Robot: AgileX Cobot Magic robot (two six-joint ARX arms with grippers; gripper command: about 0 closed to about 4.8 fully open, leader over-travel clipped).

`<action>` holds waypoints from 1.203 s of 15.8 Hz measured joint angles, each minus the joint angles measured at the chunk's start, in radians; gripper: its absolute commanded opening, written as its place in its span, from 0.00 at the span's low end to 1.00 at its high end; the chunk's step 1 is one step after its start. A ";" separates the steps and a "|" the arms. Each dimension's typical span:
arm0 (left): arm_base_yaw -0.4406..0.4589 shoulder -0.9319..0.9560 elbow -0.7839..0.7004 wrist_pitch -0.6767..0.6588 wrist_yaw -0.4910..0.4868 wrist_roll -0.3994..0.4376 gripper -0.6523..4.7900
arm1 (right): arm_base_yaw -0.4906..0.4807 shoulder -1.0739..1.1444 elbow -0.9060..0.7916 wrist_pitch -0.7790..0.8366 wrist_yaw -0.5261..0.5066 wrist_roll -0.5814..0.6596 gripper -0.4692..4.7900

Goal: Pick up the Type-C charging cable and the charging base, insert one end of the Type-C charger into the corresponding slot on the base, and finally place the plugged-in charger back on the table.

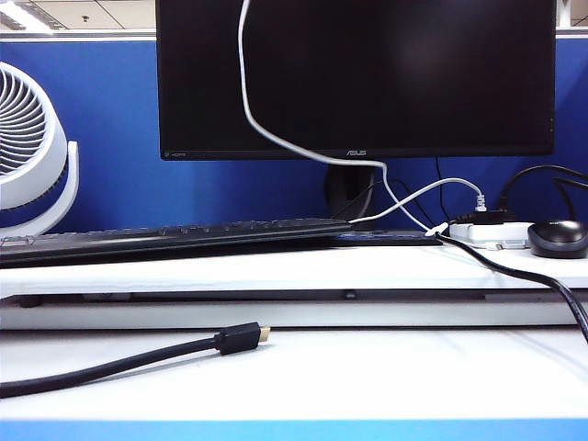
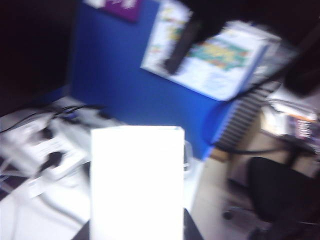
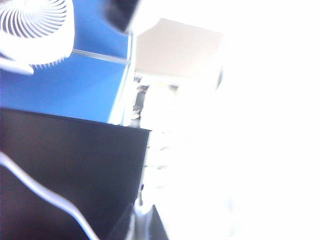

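The base (image 2: 136, 180) is off the surface (image 1: 367, 377) and sits in the left pincer (image 2: 137, 232). In the left wrist view it fills the middle as a white block, with dark finger edges at either side of its near end, so I read the pincer as clamped on it. The block's long axis runs straight out from the pincer, broad face to the lens. Prongs and slot do not show from here.

The cable (image 1: 276, 142) rises out of the top of the exterior view in front of the monitor (image 1: 413, 73). Its lower run sags down toward the shelf. Neither arm appears in that view, so both work above its frame.

The right wrist view is mostly glare. The cable (image 3: 45, 197) sweeps across the dark screen toward the right pincer (image 3: 142, 225), which shows only as a dark sliver with a pale tip in it. I take the jaws as closed tight on the cable near its connector, though the grip itself is hard to make out.

The coming move turns on lining the connector's axis up with the slot on the base. Neither wrist view shows the other arm's load, so which way the slot lies from the connector cannot be told. I judge that the two still have to be brought face to face.
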 measured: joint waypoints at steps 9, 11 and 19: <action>0.021 -0.001 0.000 0.210 0.206 -0.232 0.27 | 0.000 0.000 0.000 0.051 -0.162 -0.273 0.09; 0.069 -0.001 0.000 0.254 0.320 -0.280 0.27 | -0.001 -0.001 -0.001 0.063 -0.233 -0.273 0.09; 0.152 -0.003 0.000 0.291 0.485 -0.197 0.28 | 0.001 -0.028 -0.001 0.071 -0.289 -0.274 0.09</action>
